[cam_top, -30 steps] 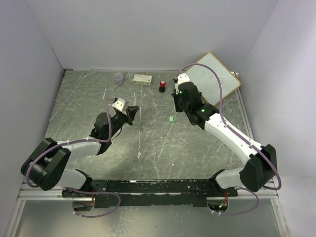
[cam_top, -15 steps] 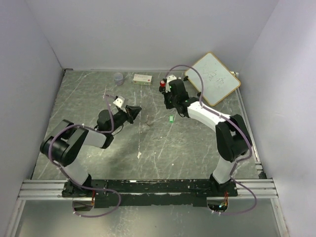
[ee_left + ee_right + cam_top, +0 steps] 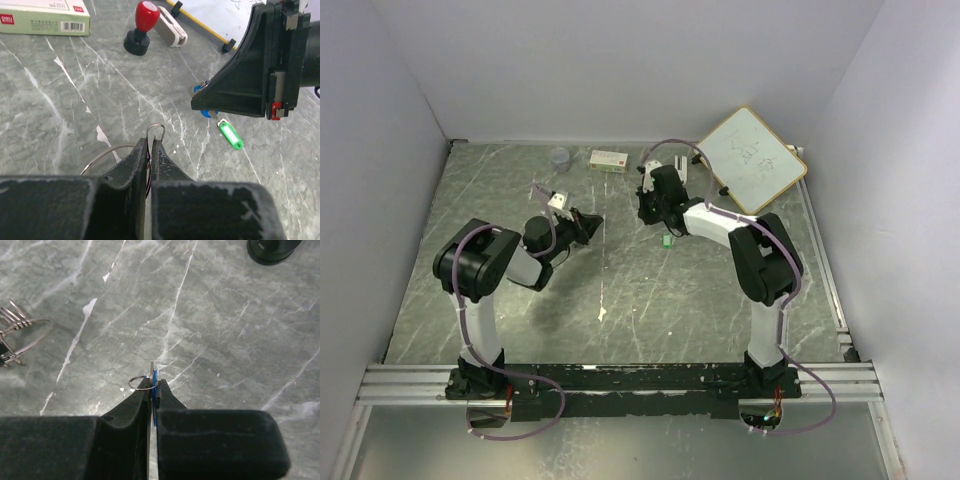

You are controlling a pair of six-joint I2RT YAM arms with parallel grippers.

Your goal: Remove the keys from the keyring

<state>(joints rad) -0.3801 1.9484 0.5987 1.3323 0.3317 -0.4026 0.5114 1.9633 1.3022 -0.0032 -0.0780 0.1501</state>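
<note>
The table [image 3: 670, 310] is a grey-green slab patterned like marble, streaked with white veins. Plain white walls [image 3: 620, 70] box it in on three sides. The left gripper [image 3: 150, 146] is pinched tight on the keyring [image 3: 107, 150], a thin silver wire loop held low over the stone. A small end of the wire pokes out just past the fingertips. The right gripper [image 3: 152, 390] is clamped too. Between its fingers sits a thin blue sliver, seen edge-on, which looks to be the blue key [image 3: 155, 382], with a small ring [image 3: 140, 384] hanging off it. The two grippers are apart, near the table's middle. The green key [image 3: 230, 136] lies flat on the bare surface just beside the right gripper. Towards the back wall stand a red-and-black knob [image 3: 142, 27] and a pale green box [image 3: 45, 17]. A whiteboard [image 3: 752, 158] lies askew in the back right corner.
</note>
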